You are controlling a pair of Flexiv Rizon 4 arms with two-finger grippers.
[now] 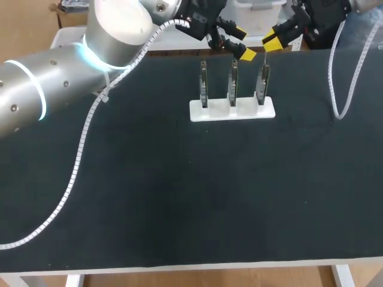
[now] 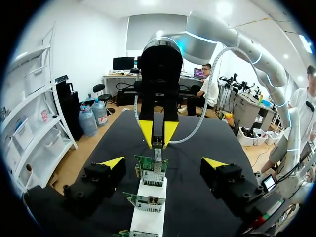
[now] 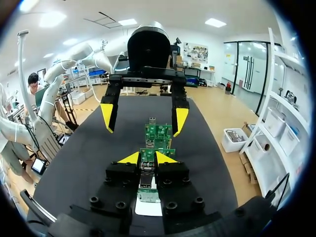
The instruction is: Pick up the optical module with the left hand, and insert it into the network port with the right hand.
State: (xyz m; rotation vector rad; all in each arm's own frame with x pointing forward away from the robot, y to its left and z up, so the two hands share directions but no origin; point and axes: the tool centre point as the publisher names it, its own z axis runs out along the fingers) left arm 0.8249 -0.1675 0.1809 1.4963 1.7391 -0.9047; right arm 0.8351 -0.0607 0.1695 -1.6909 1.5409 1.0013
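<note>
Three green network cards stand upright in a white holder (image 1: pixel 232 110). My right gripper (image 1: pixel 272 43) (image 3: pixel 147 159) hovers over the rightmost card (image 1: pixel 262 84) (image 2: pixel 150 170), shut on the slim metal optical module (image 1: pixel 265 60) (image 2: pixel 157 154) (image 3: pixel 146 178). The module's tip sits at that card's port; how deep it goes I cannot tell. My left gripper (image 1: pixel 242 43) (image 2: pixel 163 163) (image 3: pixel 144 118) is open and holds nothing, just above the row and facing the right gripper across the cards.
The middle card (image 1: pixel 233 84) and left card (image 1: pixel 203 84) stand in the same holder, close beside the worked one. White cable conduits trail over the black table (image 1: pixel 179 197) at the left (image 1: pixel 78 161) and the right (image 1: pixel 335 95).
</note>
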